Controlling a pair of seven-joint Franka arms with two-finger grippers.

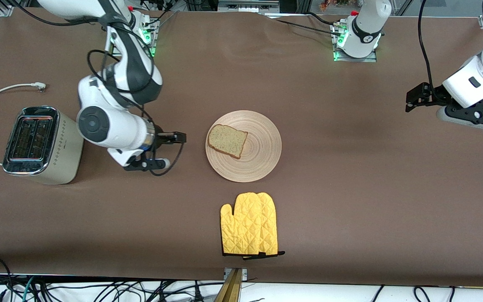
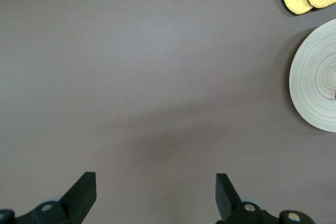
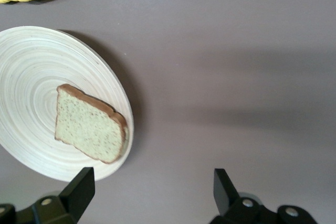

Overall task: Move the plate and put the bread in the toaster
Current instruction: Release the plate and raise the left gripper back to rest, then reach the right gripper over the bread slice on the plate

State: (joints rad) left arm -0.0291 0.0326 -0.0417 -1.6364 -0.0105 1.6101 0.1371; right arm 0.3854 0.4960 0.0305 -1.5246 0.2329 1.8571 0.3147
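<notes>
Bread (image 1: pixel 227 140): on the wooden plate (image 1: pixel 258 161), mid-table, at the rim toward the right arm's end; long axis slanted.
Right gripper (image 1: pixel 172 147): fingers apart, empty, over bare table between toaster (image 1: pixel 40 144) and plate, just beside the plate rim; the closer hand to the slice.
Left gripper (image 1: pixel 411 100): fingers apart, empty, waiting over the left arm's end, well apart from the plate.
Oven mitts (image 1: pixel 249 230): nearer the front camera than the plate.
Writing: no readable brand or label.
</notes>
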